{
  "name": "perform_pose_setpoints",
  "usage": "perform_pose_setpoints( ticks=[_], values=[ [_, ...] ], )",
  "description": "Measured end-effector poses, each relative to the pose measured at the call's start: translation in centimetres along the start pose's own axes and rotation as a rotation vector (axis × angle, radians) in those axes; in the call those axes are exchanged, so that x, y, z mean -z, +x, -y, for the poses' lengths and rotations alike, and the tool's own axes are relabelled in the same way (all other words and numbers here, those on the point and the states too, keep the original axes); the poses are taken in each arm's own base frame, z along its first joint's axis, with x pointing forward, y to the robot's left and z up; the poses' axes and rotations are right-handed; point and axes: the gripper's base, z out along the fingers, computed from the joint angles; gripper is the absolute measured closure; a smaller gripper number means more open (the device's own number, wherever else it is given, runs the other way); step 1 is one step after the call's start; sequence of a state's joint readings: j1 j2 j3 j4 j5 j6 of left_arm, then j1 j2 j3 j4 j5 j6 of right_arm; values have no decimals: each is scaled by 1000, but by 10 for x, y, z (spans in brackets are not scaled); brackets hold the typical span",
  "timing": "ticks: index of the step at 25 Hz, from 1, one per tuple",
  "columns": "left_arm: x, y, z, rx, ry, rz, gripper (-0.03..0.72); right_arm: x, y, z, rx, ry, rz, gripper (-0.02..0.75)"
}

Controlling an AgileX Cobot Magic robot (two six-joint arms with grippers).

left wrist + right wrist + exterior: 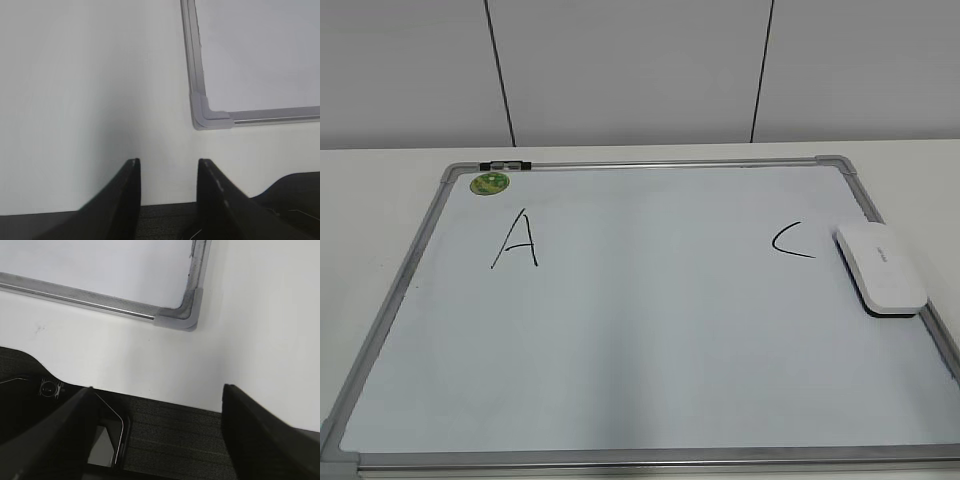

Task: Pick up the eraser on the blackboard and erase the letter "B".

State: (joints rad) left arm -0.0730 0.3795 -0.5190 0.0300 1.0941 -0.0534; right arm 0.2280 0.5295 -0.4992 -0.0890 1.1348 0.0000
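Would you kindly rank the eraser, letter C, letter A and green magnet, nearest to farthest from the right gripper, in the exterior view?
1. eraser, right edge
2. letter C, beside it
3. letter A, left
4. green magnet, far-left corner

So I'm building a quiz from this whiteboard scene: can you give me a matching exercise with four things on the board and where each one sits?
Things:
1. eraser
2. letter A
3. letter C
4. green magnet

Places:
a. top left corner of the whiteboard
b. left part, below the magnet
c. right edge of the board
d. right part, just left of the eraser

Pairs: 1-c, 2-b, 3-d, 4-a
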Motion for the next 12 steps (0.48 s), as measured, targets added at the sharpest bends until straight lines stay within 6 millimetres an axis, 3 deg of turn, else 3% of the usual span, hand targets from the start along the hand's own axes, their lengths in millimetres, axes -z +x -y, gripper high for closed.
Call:
perform_pose_setpoints(
  ticks=[5,12],
  values=[
    [9,6,0,2,3,65,405,1,1,0,-1,0,8,164],
    [27,20,-2,7,7,215,407,21,18,4,-64,40,175,164]
  ],
)
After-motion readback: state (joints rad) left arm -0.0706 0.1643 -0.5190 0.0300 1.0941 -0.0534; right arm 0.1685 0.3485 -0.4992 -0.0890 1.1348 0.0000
